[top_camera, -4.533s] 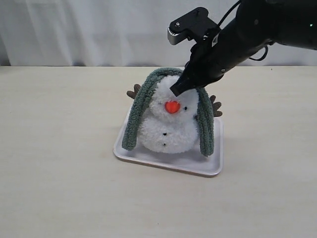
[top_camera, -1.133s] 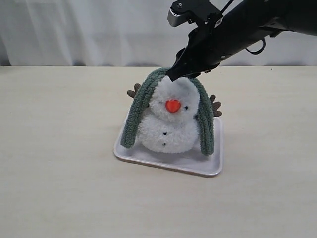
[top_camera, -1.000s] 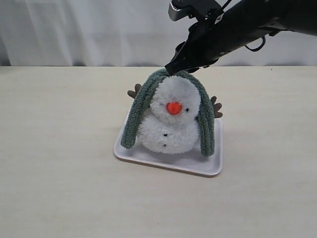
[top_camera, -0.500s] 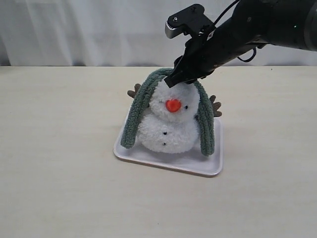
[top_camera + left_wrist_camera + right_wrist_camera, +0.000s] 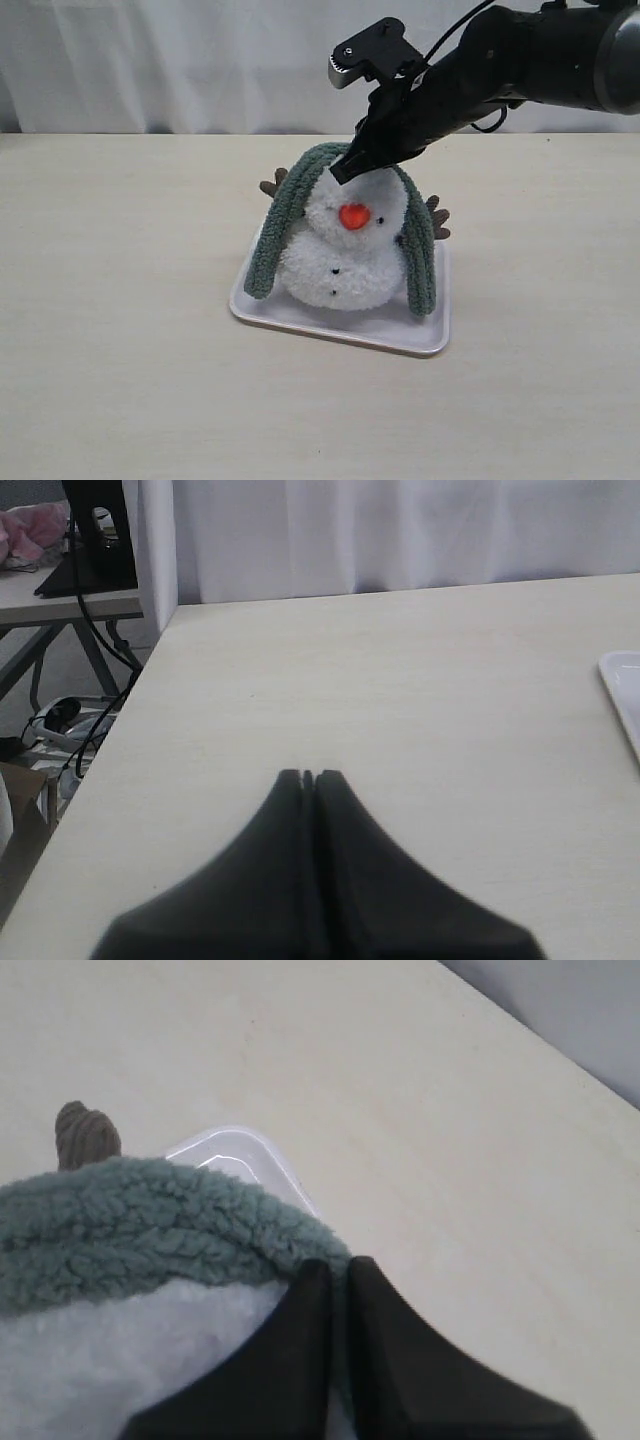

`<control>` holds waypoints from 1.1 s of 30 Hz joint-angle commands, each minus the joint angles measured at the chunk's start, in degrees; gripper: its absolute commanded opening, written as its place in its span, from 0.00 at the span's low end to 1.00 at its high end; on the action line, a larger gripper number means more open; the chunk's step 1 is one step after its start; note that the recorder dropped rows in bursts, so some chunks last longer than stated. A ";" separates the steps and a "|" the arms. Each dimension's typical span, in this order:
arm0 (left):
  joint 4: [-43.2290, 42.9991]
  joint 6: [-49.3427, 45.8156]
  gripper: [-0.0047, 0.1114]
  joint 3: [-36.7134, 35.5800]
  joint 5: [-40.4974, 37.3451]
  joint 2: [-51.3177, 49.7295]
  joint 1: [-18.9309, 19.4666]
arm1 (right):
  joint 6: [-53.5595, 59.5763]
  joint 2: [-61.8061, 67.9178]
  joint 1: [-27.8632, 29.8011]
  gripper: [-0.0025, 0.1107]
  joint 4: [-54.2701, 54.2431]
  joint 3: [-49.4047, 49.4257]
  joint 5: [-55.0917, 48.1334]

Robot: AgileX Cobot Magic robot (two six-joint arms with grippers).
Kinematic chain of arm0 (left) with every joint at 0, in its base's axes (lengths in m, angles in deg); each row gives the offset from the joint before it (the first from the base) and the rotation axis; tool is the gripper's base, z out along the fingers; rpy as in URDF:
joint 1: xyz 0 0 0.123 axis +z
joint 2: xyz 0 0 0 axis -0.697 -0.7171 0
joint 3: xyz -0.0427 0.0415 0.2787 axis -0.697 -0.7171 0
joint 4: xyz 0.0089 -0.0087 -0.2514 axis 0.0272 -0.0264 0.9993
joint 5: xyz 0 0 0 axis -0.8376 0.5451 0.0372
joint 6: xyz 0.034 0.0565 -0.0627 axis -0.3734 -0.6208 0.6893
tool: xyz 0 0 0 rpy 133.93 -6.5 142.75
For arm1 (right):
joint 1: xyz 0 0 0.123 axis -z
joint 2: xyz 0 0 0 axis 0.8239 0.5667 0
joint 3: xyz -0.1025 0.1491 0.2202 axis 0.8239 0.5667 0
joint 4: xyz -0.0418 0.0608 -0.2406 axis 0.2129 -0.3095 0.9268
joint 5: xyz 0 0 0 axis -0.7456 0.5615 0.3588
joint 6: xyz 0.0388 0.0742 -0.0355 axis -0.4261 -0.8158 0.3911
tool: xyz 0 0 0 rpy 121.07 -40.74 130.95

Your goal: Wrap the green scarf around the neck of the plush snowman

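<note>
The green scarf (image 5: 283, 215) arches over the head of the plush snowman (image 5: 337, 268) at frame centre, ends hanging down both sides; the right tool (image 5: 342, 172), pressed together, meets its crest from upper right.

right hand (image 5: 342, 172) still at the crest of the green scarf (image 5: 286, 205), jaws now closed

Bright, even, diffuse light fills all 3 views. In the exterior view a thin, soft shadow hugs the near rim of the white tray (image 5: 380, 328) on the table (image 5: 130, 380). In the wrist views the left gripper (image 5: 308, 777) and right gripper (image 5: 335, 1265) sit close to the lens, dark and blurred.
</note>
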 commanded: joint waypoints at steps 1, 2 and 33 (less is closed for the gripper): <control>0.11 0.18 0.04 -0.18 0.75 0.10 0.07 | 1.29 0.14 0.07 0.06 0.41 0.24 0.91; 0.11 0.18 0.04 -0.18 0.75 0.10 0.07 | 1.29 0.14 0.07 0.06 0.41 0.24 1.56; 0.11 0.18 0.04 -0.18 0.58 0.10 0.07 | -4.77 -0.73 0.07 0.22 0.41 0.11 -6.22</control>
